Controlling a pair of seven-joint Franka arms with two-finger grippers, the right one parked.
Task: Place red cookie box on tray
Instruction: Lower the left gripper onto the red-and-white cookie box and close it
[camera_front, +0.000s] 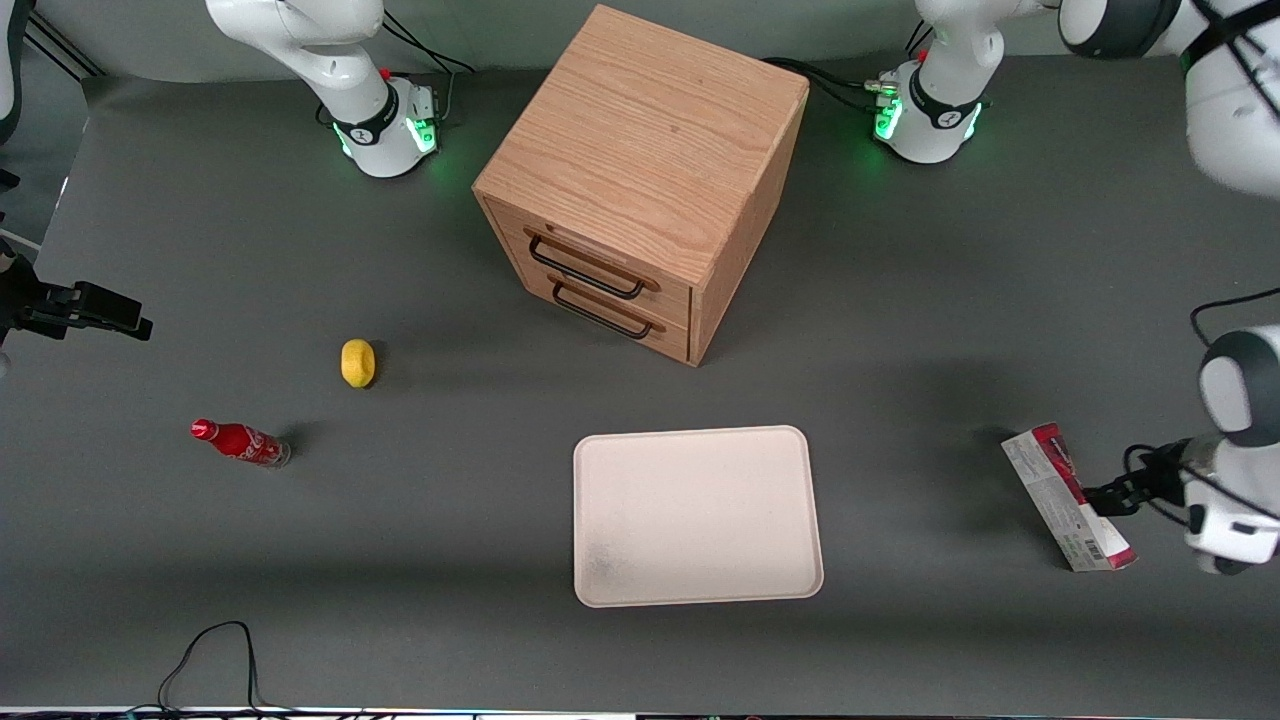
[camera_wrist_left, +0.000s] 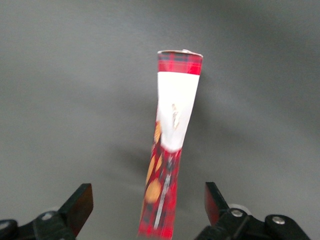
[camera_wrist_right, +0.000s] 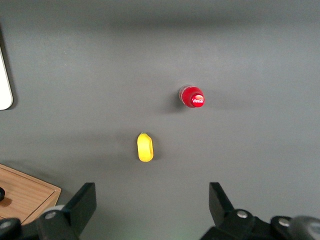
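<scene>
The red cookie box (camera_front: 1065, 495) stands on its long narrow edge on the grey table toward the working arm's end, its grey-white barcode side showing. In the left wrist view the box (camera_wrist_left: 175, 110) is red and white. My left gripper (camera_front: 1103, 497) is at the box, well above the table. It is open (camera_wrist_left: 147, 202), with its fingers still above the box. The cream-white tray (camera_front: 700, 520) lies flat in the middle of the table, nearer the front camera than the cabinet, with nothing on it.
A wooden drawer cabinet (camera_front: 640, 190) stands farther from the camera than the tray. A yellow lemon (camera_front: 358, 362) and a small red soda bottle (camera_front: 240, 442) lie toward the parked arm's end. A black cable (camera_front: 210, 650) loops at the table's front edge.
</scene>
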